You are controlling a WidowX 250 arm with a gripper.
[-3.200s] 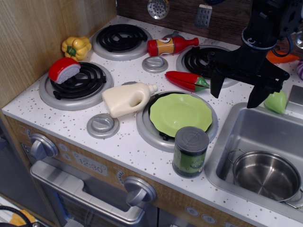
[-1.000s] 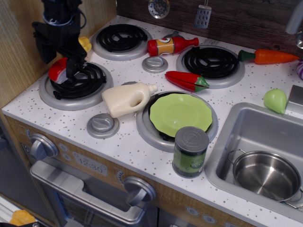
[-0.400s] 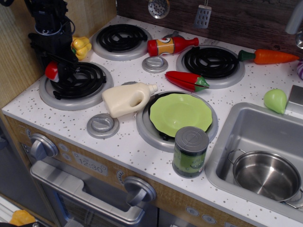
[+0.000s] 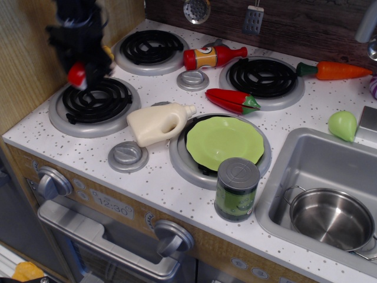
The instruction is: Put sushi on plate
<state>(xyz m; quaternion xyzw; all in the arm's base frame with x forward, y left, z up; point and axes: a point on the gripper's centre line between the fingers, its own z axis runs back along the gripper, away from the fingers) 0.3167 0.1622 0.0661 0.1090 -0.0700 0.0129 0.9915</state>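
My black gripper [image 4: 78, 71] is blurred, above the front-left burner [image 4: 94, 106]. It is shut on the sushi [image 4: 77, 75], whose red top shows between the fingers, lifted off the burner. The light-green plate [image 4: 224, 140] sits on the front-middle burner, to the right of the gripper, with nothing on it.
A cream jug [image 4: 160, 123] lies between the front-left burner and the plate. A green can [image 4: 236, 189] stands at the plate's front edge. A red chili pepper [image 4: 231, 100], a red sauce bottle [image 4: 212, 57], a carrot [image 4: 336, 71] and a pale-green pear toy [image 4: 343, 125] lie further back. The sink [image 4: 330, 194] holds a pot.
The gripper came over from the right, closed on the sushi on the front-left burner, and has now lifted it up and slightly right. The yellow pepper is now hidden behind the arm.
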